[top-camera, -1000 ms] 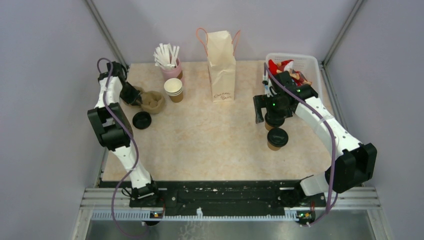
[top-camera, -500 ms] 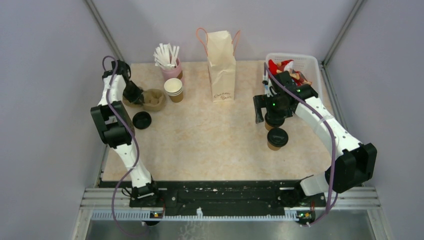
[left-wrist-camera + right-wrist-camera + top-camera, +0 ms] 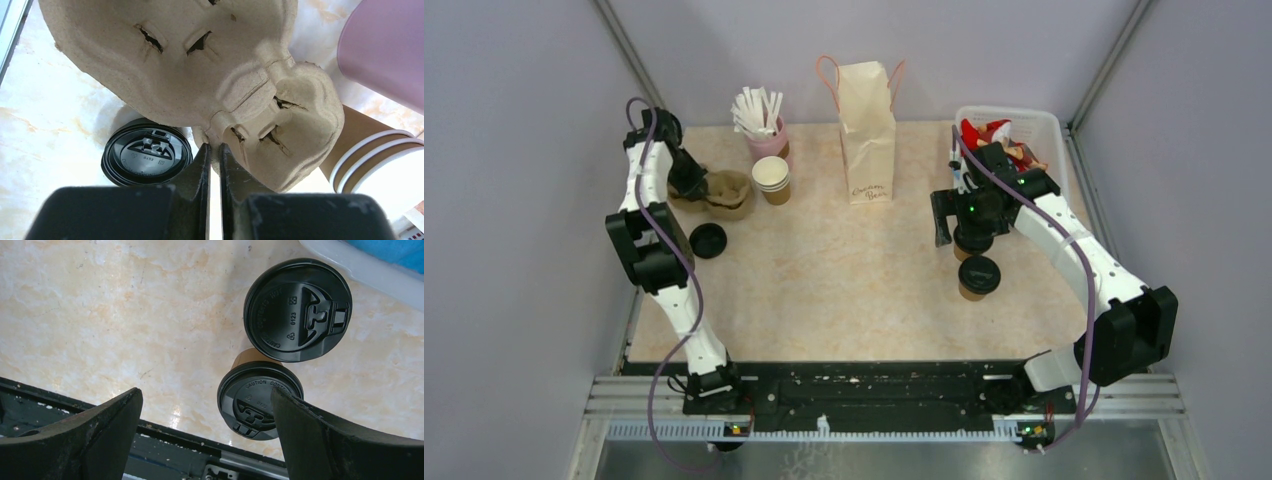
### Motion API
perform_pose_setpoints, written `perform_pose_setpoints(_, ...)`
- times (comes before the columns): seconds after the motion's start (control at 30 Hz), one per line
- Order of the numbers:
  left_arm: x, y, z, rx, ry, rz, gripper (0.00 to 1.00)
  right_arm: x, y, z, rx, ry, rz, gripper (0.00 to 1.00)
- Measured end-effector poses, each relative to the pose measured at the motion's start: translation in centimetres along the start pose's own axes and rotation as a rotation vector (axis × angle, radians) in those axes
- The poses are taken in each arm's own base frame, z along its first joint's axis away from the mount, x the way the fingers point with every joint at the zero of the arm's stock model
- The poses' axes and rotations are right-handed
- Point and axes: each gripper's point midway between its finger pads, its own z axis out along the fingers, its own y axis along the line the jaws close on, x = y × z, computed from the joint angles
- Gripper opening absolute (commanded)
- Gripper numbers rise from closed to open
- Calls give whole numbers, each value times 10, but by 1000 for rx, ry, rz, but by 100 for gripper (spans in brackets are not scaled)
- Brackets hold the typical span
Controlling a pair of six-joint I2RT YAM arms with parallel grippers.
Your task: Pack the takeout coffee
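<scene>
Left gripper (image 3: 212,162) pinched together on rim of pulp carrier (image 3: 200,75), far left; right gripper (image 3: 205,400) gaping wide over takeout coffee (image 3: 297,310), both cups upright, well right of paper bag (image 3: 867,130); advice: hold pinch firm, carrier level, set it flat near cups.

Clearance at both grippers

Left gripper (image 3: 214,148): the pulp cup carrier (image 3: 200,65) fills the space ahead, its rim pinched between the jaws; a loose black lid (image 3: 146,159) lies below-left, and a stack of lidless cups (image 3: 365,150) and a pink cup (image 3: 385,50) close off the right. Right gripper (image 3: 205,405): jaws spread wide; 1 lidded cup (image 3: 260,402) stands below, beside the right finger, a 2nd lidded cup (image 3: 297,310) just beyond it, the bin wall (image 3: 360,272) farther on; bare tabletop (image 3: 125,315) lies toward the left finger.
</scene>
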Motion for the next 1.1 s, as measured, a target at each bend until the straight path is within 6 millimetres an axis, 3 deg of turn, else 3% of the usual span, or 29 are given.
perform_pose_setpoints(0.33,1,-6,2,31,35,13,11,0,-1,0,2,0,0,99)
perform_pose_setpoints(0.73,12,3,17,-1,97,13,26,0,0,0,2,0,0,99)
perform_pose_setpoints(0.93,13,3,17,-1,100,15,24,0,0,0,3,0,-1,99)
perform_pose_setpoints(1.1,14,3,16,2,107,20,14,0,-1,0,3,-1,-5,99)
